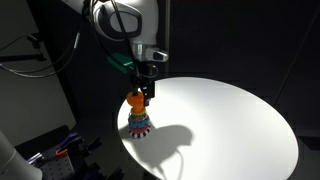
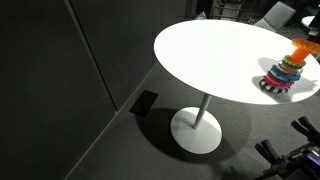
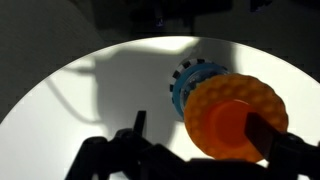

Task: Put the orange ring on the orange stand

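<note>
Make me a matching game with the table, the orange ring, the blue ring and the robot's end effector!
Things:
1. table
2. orange ring
3. blue ring
4. end effector

Places or colours:
A. up in the air, right over the rings
B. white and round
C. highest of all the rings
D. peeking out from under the orange one

Pairs: 1-B, 2-C, 3-D, 4-A
</note>
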